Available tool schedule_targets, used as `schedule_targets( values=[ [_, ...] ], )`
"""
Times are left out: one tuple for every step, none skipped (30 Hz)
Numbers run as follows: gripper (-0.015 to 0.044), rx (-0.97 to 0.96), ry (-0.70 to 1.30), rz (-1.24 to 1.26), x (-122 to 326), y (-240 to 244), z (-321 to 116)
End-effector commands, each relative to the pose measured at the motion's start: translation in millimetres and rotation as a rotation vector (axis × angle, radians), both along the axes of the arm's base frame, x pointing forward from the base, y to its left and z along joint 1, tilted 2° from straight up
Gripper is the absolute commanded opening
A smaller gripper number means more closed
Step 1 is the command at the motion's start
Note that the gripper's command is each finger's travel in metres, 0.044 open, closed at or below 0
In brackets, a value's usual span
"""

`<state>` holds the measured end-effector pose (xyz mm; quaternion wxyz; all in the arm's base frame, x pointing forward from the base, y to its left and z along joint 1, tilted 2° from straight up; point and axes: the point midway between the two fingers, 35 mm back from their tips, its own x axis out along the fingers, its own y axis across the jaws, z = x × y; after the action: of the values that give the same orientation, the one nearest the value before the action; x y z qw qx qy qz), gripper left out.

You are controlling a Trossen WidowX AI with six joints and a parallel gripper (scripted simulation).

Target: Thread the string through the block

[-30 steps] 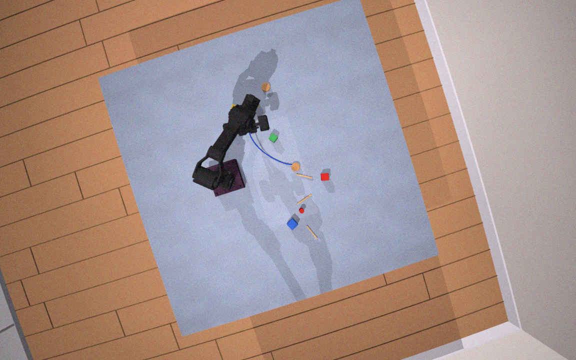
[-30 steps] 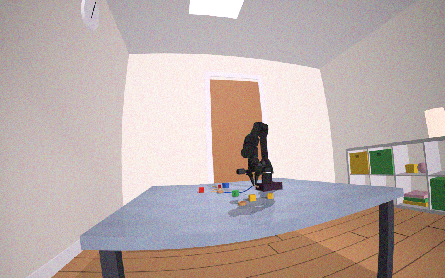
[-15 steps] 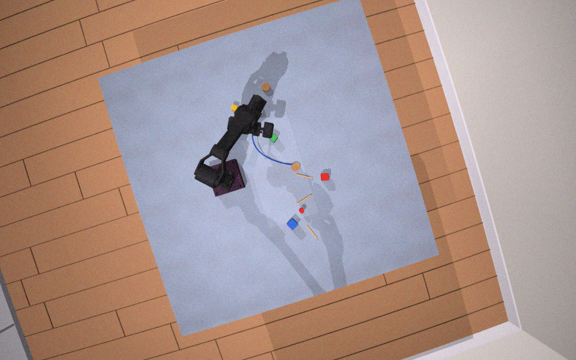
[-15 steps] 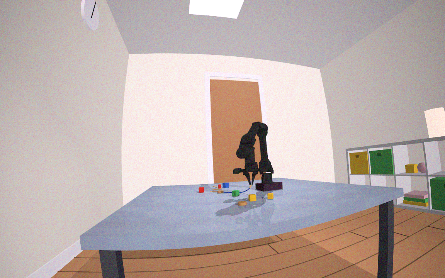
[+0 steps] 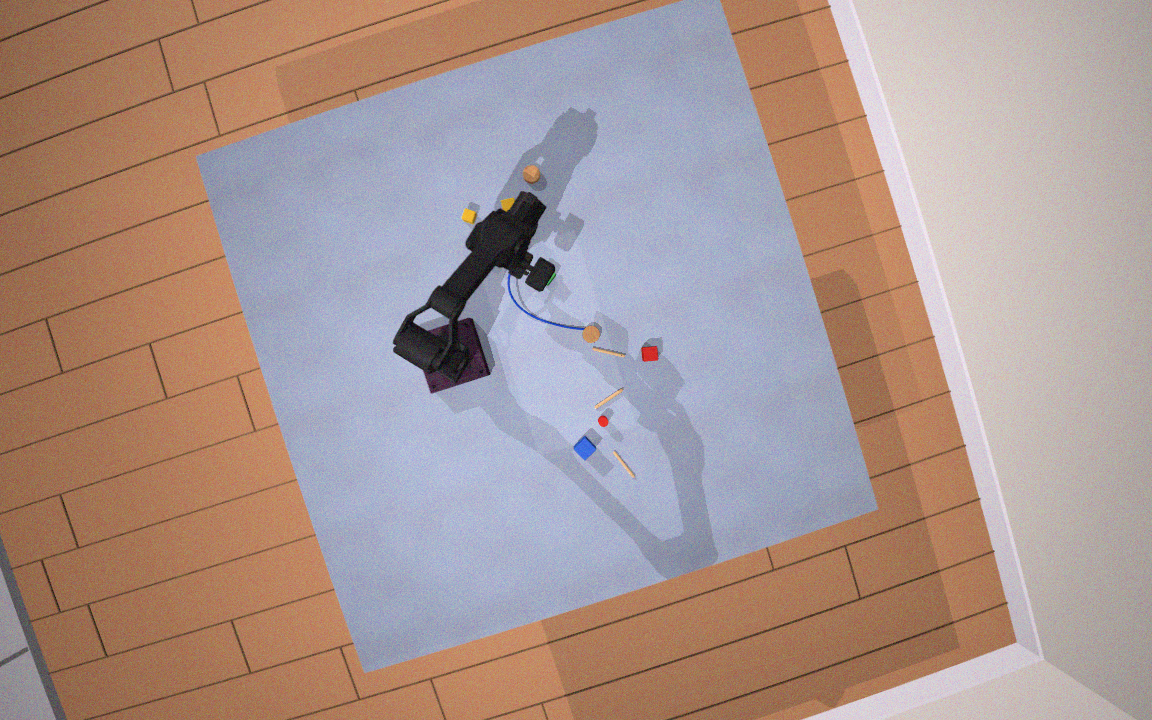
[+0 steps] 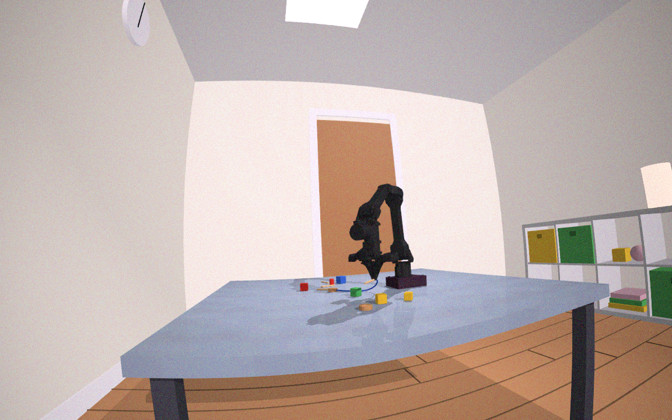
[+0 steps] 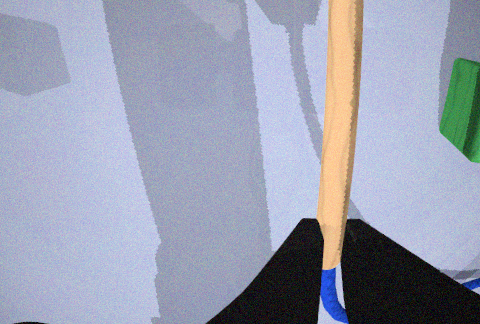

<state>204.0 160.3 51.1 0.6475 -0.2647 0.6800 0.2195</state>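
"Gripping anything?"

"Yes, the pincer (image 5: 519, 264) (image 6: 375, 280) (image 7: 328, 235) is clenched on the thin stick (image 6: 369, 281) (image 7: 342, 89), near its string end. In the wrist view, the stick points to twelve o'clock, with the blue string (image 5: 533, 316) (image 6: 373, 286) (image 7: 327, 284) leaving at six."

"And the block?"

"The green block (image 5: 551, 278) (image 6: 356, 291) (image 7: 460, 109) sits on the bench (image 5: 714, 223) (image 6: 255, 334) (image 7: 50, 164), towards two o'clock from the fingertips in that view. I can't make out its hole, but the stick is apart from it."

"Farther out, seen from the top?"

"Reckoning from the pincer, one yellow block (image 5: 468, 215) (image 6: 408, 296) lies at eleven, another (image 5: 507, 205) (image 6: 380, 298) at twelve. Beyond that second one is a loose wooden disc (image 5: 531, 173) (image 6: 366, 307). The round button (image 5: 591, 333) (image 6: 332, 290) holds the string's other end, between four and five."

"Beyond the button?"

"A red cube (image 5: 649, 353) (image 6: 304, 286) at four, then a red cylinder (image 5: 602, 420) (image 6: 331, 281) and a blue block (image 5: 584, 447) (image 6: 340, 280) at five. The farthest loose stick (image 5: 624, 463) lies just beside the blue block."
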Motion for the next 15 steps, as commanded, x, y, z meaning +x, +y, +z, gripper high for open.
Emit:
schedule_targets(
  values=[
    [0.0, -0.014, -0.009, -0.126, 6, -5, 1],
    [0.0, -0.016, -0.01, -0.15, 7, -5, 1],
    [0.0, -0.018, -0.011, -0.175, 8, -6, 1],
    [0.0, -0.021, -0.012, -0.199, 9, -7, 1],
    [0.0, -0.023, -0.013, -0.224, 10, -8, 1],
    [0.0, -0.025, -0.015, -0.248, 11, -8, 1],
    [0.0, -0.027, -0.016, -0.273, 12, -9, 2],
    [0.0, -0.029, -0.017, -0.298, 13, -10, 2],
    [0.0, -0.032, -0.018, -0.322, 14, -11, 2],
    [0.0, -0.034, -0.02, -0.347, 15, -12, 2],
    [0.0, -0.036, -0.021, -0.371, 16, -13, 2],
    [0.0, -0.038, -0.022, -0.396, 17, -13, 2],
    [0.0, -0.041, -0.024, -0.42, 18, -14, 2],
    [0.0, -0.043, -0.025, -0.445, 19, -15, 2],
    [0.0, -0.045, -0.027, -0.469, 20, -16, 2]
  ],
)
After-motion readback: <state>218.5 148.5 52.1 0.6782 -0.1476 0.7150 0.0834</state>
